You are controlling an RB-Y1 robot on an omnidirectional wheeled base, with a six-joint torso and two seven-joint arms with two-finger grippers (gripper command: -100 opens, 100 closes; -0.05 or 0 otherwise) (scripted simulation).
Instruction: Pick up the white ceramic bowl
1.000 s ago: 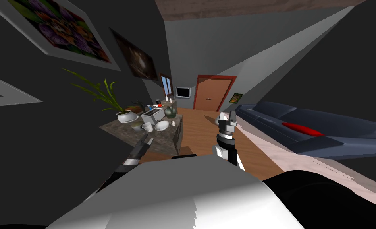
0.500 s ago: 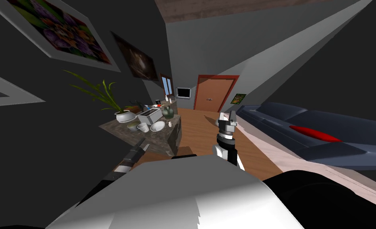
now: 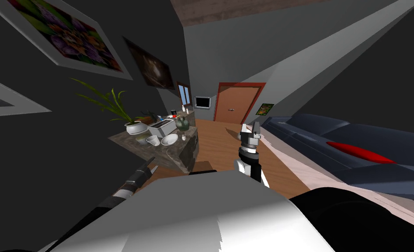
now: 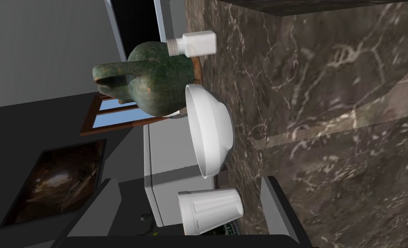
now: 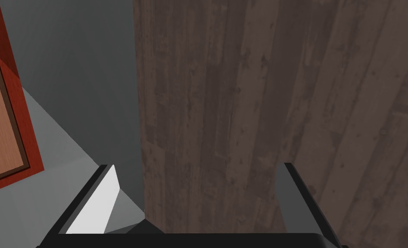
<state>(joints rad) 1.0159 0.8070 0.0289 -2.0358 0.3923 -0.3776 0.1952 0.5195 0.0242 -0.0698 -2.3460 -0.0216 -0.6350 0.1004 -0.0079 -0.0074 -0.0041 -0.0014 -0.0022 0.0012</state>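
Note:
The white bowl sits on the marble-topped table near its front corner. In the left wrist view the bowl lies ahead of my left gripper, beyond a white ribbed cup that stands between the open fingers. In the head view the left gripper hangs low, just short of the table's near edge. My right gripper is raised in front of my chest, over the wooden floor, open with nothing in it.
A white toaster, a green jug and a small white bottle crowd around the bowl. A potted plant stands at the table's left. A dark blue sofa lines the right; a brown door is at the far end.
My left arm has drawn back and lower, away from the table's edge. The whole head view has shifted, the table sliding left and the sofa right. The right arm stays put.

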